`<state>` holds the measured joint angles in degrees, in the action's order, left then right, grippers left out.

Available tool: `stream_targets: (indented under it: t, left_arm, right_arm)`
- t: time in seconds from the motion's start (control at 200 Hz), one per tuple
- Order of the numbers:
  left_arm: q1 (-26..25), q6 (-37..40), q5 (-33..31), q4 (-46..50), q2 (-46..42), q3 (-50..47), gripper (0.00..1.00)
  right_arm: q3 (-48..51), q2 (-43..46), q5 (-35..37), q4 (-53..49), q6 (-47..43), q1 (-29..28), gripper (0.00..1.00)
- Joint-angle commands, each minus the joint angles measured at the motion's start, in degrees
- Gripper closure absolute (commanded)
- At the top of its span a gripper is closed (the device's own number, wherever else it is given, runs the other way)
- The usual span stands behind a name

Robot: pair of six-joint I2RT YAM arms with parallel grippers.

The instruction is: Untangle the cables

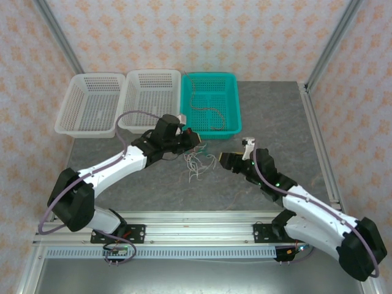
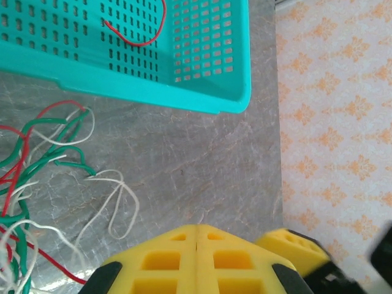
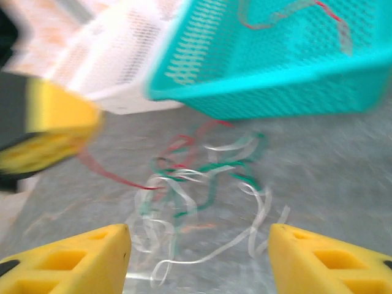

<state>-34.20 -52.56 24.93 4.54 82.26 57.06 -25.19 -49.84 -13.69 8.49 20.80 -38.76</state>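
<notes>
The cables lie tangled just left of the right gripper, its jaws wide and empty. The left gripper sits beside them, jaws pressed together.

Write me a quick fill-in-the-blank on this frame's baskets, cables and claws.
The teal basket holds one ___ cable. Beside it stand ___ white baskets. The left claw is ___. The right claw, facing the tangle, is ___.
Missing: red; two; shut; open.

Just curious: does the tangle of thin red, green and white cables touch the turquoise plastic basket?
Apart. Left wrist view shows bare grey table between cable tangle and turquoise basket.
</notes>
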Motion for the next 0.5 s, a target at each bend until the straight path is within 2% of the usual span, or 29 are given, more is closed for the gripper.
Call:
stream_targets:
  t: [0.0, 0.175, 0.315, 0.35, 0.43, 0.495]
  left_arm:
    - [-0.82, 1.40, 0.35, 0.10, 0.11, 2.46, 1.00]
    - [-1.18, 0.23, 0.74, 0.52, -1.04, 3.67, 1.00]
    - [-2.22, -0.63, 1.04, 0.57, -3.35, 4.01, 1.00]
    - [-2.53, -0.39, 1.17, 0.86, -3.97, 4.31, 1.00]
    - [-2.89, -0.36, 1.36, 1.92, -5.55, 4.94, 1.00]
    - [-2.89, -0.90, 0.89, 2.68, -7.54, 5.16, 1.00]
  right_arm:
    - [0.35, -2.95, -0.95, 10.63, -13.72, -4.17, 0.34]
    - [4.40, -22.23, -4.02, 44.96, -18.92, -4.39, 0.35]
    - [0.31, -35.87, -9.49, 53.74, -21.05, -4.57, 0.39]
    - [-0.43, -38.44, -8.60, 55.79, -20.72, -4.57, 0.44]
    - [-1.03, -43.72, -4.08, 60.66, -20.34, -4.57, 0.66]
    - [-2.26, -46.05, -2.93, 59.53, -20.31, -4.57, 0.78]
